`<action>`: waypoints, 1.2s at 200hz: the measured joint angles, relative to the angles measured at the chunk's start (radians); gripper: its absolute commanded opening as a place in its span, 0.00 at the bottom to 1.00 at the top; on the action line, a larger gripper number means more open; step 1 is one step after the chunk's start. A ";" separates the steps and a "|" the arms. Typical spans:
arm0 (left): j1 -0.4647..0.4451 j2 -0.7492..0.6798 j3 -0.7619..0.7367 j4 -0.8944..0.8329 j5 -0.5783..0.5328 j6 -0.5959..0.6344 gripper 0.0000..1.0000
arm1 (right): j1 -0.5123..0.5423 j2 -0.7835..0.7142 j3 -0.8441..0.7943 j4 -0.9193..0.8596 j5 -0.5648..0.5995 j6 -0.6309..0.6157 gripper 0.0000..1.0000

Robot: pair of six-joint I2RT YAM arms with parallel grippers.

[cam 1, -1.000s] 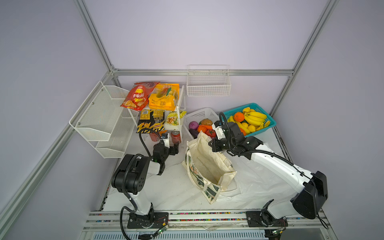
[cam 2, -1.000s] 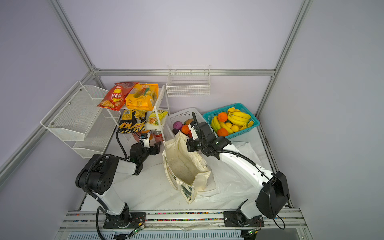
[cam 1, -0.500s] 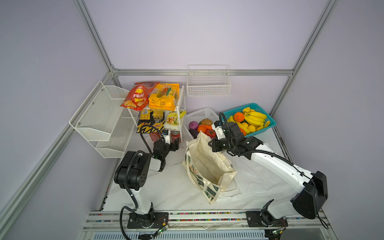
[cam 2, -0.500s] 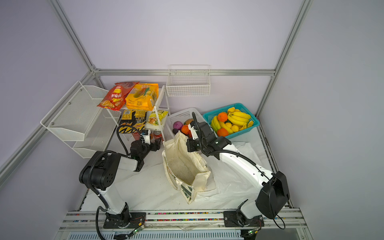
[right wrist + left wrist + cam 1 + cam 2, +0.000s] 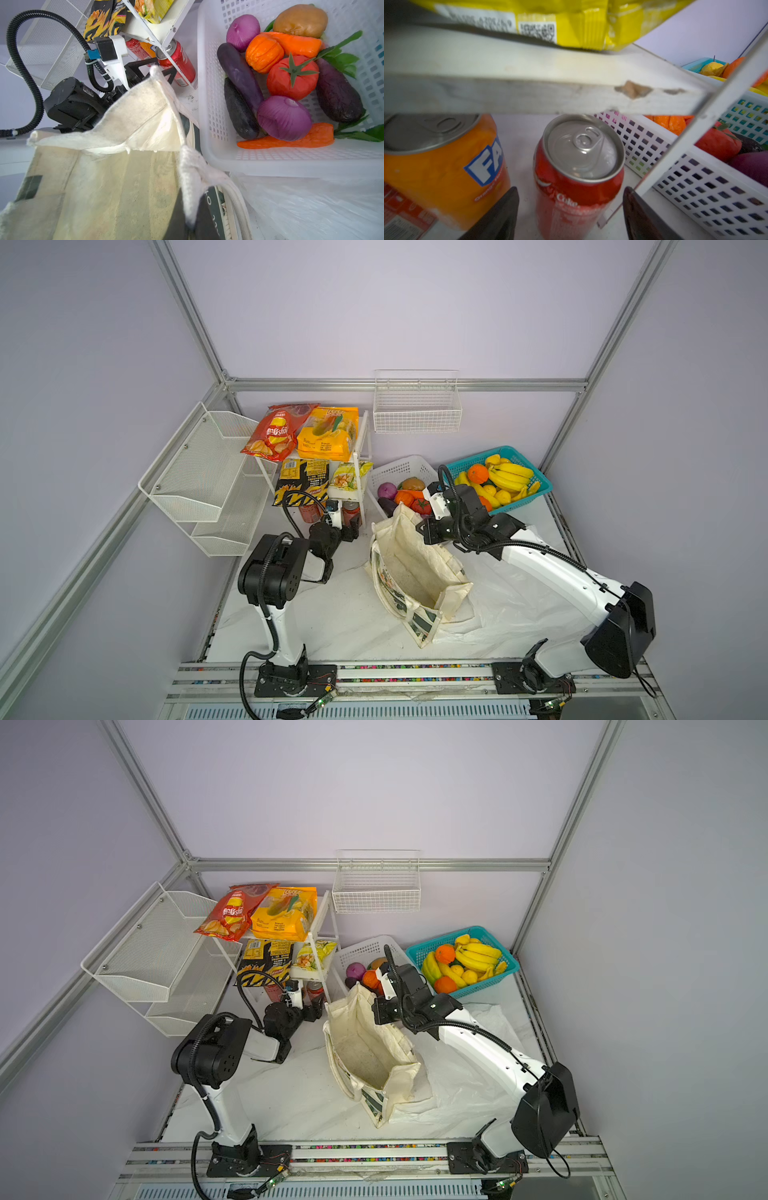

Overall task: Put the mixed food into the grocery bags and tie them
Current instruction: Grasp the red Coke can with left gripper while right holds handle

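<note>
- Reaching forward since a second ago, the left arm now has the left end effector [image 5: 570, 190] beneath the rack's shelf board [image 5: 529, 91]. Its jaws stand wide, one on either side of the red drink can [image 5: 579, 166], with a gap on both sides.
- White script on that can reads "Coke". The orange can [image 5: 442, 170] just beside it shows "FA" in white on blue. The yellow packet [image 5: 581, 25] on the board above carries a QR code.
- The right end effector [image 5: 424, 531] is clamped on the rim of the cream canvas tote [image 5: 415, 572], which stands open, as before.
- The black snack packet [image 5: 300, 487] sits on the rack's middle shelf, and the two oranges [image 5: 445, 953] lie in the teal basket [image 5: 528, 499].
- The plastic carrier bag [image 5: 523, 593] lies spread on the white marbled counter [image 5: 332, 614], partly under the tote.
- Lavender walls and an aluminium frame close in the counter.
</note>
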 measured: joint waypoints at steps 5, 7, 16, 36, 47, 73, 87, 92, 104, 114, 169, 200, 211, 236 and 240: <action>0.000 0.000 0.006 0.002 0.001 0.000 0.78 | 0.000 0.000 0.000 0.000 0.000 -0.001 0.00; 0.000 0.000 0.009 0.003 0.002 0.000 0.78 | 0.000 0.000 0.000 0.000 0.000 -0.001 0.00; 0.000 0.003 0.023 0.008 0.003 0.002 0.78 | 0.000 0.000 0.000 0.000 -0.001 -0.002 0.00; 0.000 0.014 0.048 0.019 0.006 0.008 0.78 | 0.000 0.001 0.000 0.002 -0.003 -0.002 0.00; 0.000 0.022 0.053 0.026 0.007 0.013 0.78 | 0.000 0.001 0.000 0.002 -0.003 -0.002 0.00; 0.000 0.040 0.055 0.031 0.011 0.018 0.80 | 0.000 0.001 0.000 0.002 -0.004 -0.003 0.00; 0.000 0.048 0.060 0.031 0.011 0.019 0.80 | 0.000 0.001 0.000 0.002 -0.003 -0.003 0.00; 0.000 0.051 0.062 0.030 0.011 0.019 0.80 | 0.000 0.001 0.000 0.002 -0.004 -0.003 0.00; 0.000 0.053 0.068 0.031 0.011 0.023 0.80 | 0.000 0.001 0.000 0.003 -0.004 -0.003 0.00; 0.000 0.055 0.074 0.030 0.011 0.026 0.79 | 0.000 0.001 0.000 0.003 -0.004 -0.003 0.00; 0.001 0.074 0.108 0.031 0.010 0.043 0.81 | 0.000 0.001 0.000 0.003 -0.004 -0.009 0.00; 0.001 0.097 0.126 0.036 0.009 0.042 0.80 | 0.000 0.001 0.000 0.003 -0.005 -0.010 0.00; 0.001 0.104 0.132 0.035 0.009 0.042 0.80 | 0.000 0.001 0.000 0.003 -0.007 -0.010 0.00; 0.002 0.112 0.141 0.033 0.010 0.043 0.77 | 0.000 0.001 0.000 0.005 -0.012 -0.010 0.00; 0.002 0.113 0.143 0.031 0.010 0.043 0.77 | 0.000 0.001 0.000 0.005 -0.013 -0.010 0.00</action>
